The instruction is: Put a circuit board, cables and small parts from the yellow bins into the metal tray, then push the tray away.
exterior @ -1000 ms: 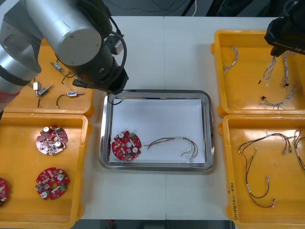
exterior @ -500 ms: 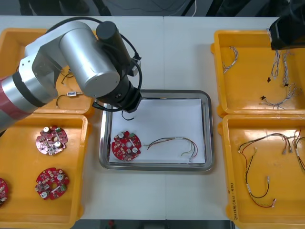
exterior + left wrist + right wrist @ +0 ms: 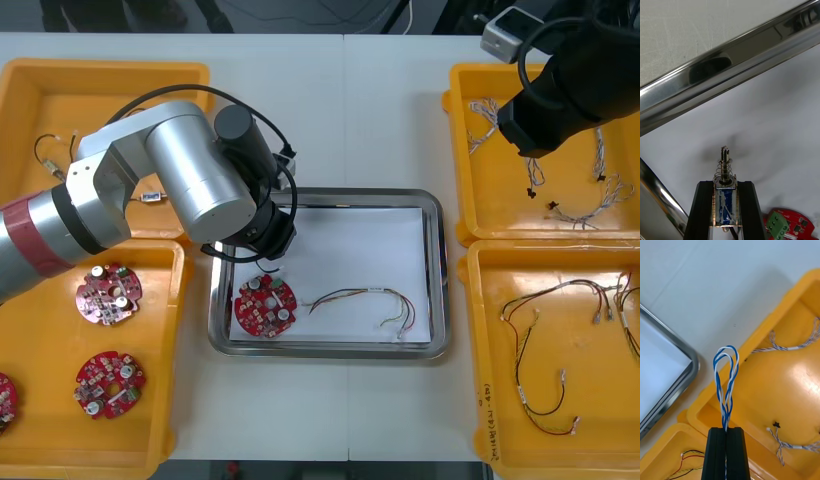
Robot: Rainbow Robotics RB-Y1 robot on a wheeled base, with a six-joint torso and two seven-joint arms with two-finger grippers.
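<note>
Left fingers (image 3: 703, 210) are low over the far-left corner of the tray (image 3: 438, 270), clamped on a small metal part (image 3: 725, 165) whose spring end pokes out past the tips toward the white liner. That spot is just on the far side of the circuit board (image 3: 265, 305) already lying in the tray. It's bare liner, a sensible choice, so the part can land flat and not on the board. The red and yellow cable (image 3: 370, 291) lies to the board's right, in the tray's near half.

Over on the right, the right fingers (image 3: 717, 453) are pinched tight on a twisted blue and white cable (image 3: 726, 407), its loop standing out beyond the tips. They're held above the left edge of the far right bin (image 3: 470, 72), with open counter (image 3: 340, 120) between there and the tray. Gripped that way, the cable hangs doubled and compact, I'd say, which makes it easier to carry. Likely next: let the part go, then bring the cable across.
</note>
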